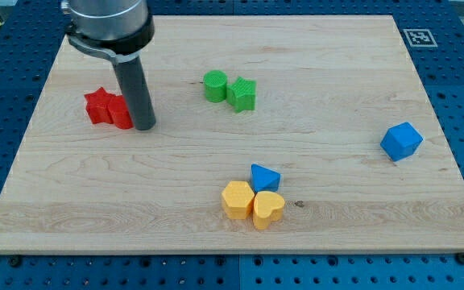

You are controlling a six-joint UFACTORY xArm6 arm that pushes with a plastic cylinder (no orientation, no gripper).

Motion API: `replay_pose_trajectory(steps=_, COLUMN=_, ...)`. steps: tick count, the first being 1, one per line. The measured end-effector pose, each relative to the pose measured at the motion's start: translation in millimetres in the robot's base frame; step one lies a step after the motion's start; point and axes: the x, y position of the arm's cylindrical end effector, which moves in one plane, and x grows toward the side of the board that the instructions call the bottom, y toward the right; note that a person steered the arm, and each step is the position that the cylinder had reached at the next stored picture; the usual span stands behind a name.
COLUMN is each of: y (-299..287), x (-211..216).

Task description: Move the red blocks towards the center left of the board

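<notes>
A red star block point(97, 105) and a second red block point(120, 111) lie touching each other at the view's left, about mid-height on the wooden board point(337, 177). The second red block's shape is partly hidden by the rod. My tip point(143, 126) stands right against the right side of that second red block. The rod rises from there to the arm at the view's top left.
A green round block point(214, 85) and a green star block point(242, 94) sit together above the centre. A blue cube-like block point(400, 141) is at the right. A yellow block point(238, 199), a yellow heart point(268, 209) and a blue wedge point(264, 176) cluster at bottom centre.
</notes>
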Motion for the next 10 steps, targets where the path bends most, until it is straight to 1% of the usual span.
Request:
replay_pose_trajectory(steps=1, y=-16, x=0)
replay_pose_trajectory(steps=3, y=-21, x=0)
replay_pose_trajectory(steps=4, y=-6, x=-11)
replay_pose_trajectory(steps=5, y=2, x=-34)
replay_pose_trajectory(steps=6, y=-27, x=-42)
replay_pose_trajectory(steps=7, y=-37, x=-42)
replay_pose_trajectory(steps=9, y=-36, x=-39)
replay_pose_trajectory(steps=10, y=-36, x=-27)
